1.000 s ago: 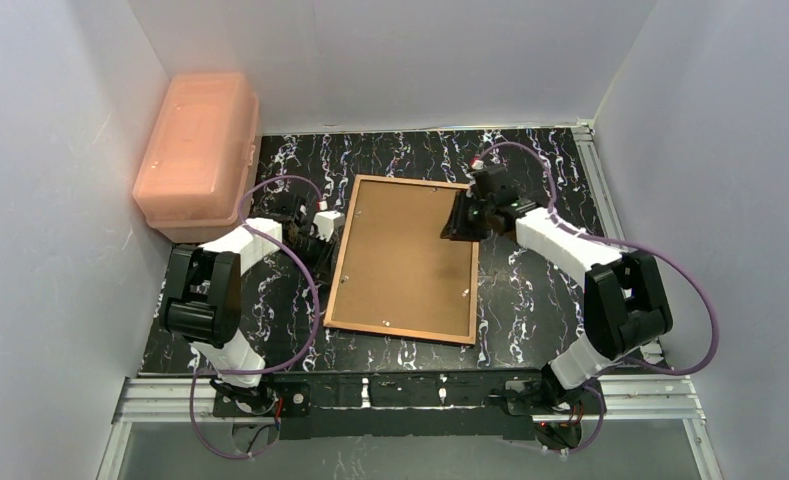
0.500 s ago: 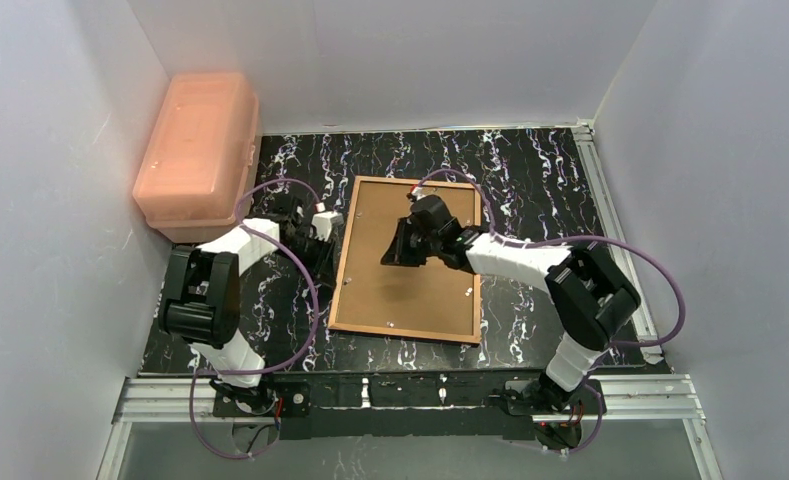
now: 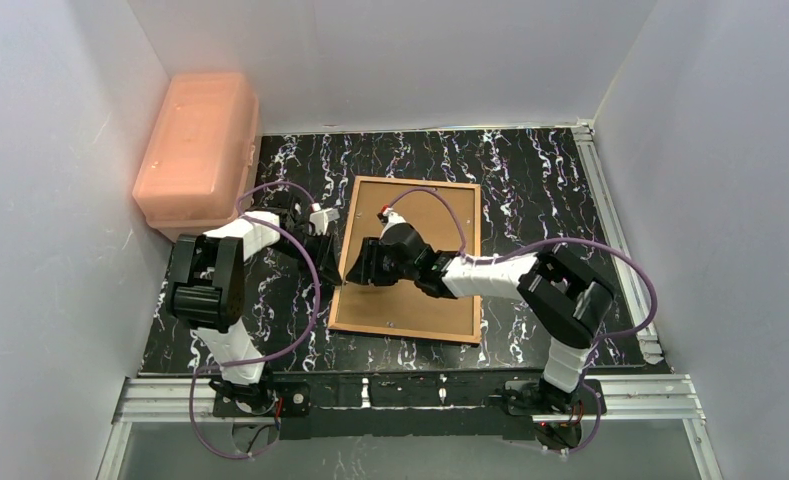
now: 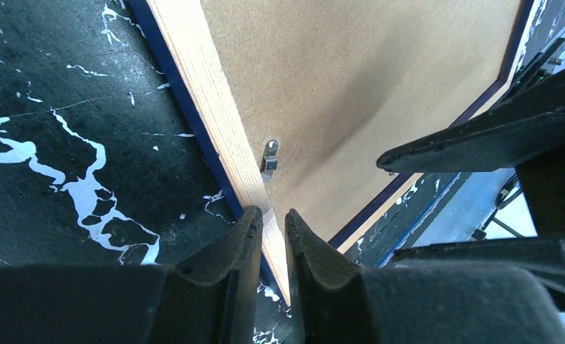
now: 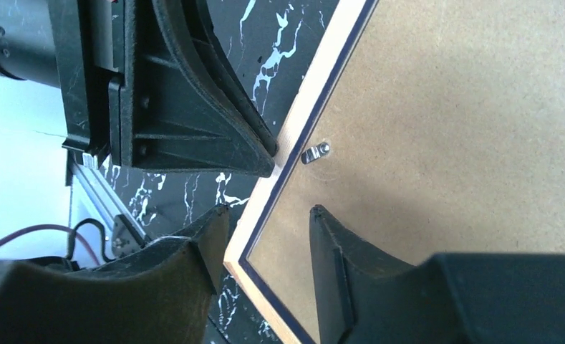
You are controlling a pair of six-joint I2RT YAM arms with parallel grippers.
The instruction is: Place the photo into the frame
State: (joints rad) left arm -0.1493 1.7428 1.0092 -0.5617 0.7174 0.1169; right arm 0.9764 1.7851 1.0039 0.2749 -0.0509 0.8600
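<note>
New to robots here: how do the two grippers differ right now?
The left gripper has its fingers nearly together, at the frame's wooden rim but not gripping it; the right gripper has its fingers spread, held above the frame near that rim. The left gripper sits outside the frame; the right gripper reaches across the brown back. Both are black, two-fingered, and meet at the same edge.

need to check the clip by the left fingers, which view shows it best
Left wrist: the clip sits sharp and whole on the frame, just past the left fingers. Right wrist shows it nearly as well, beside those fingers. In the top view the right arm hides it.
</note>
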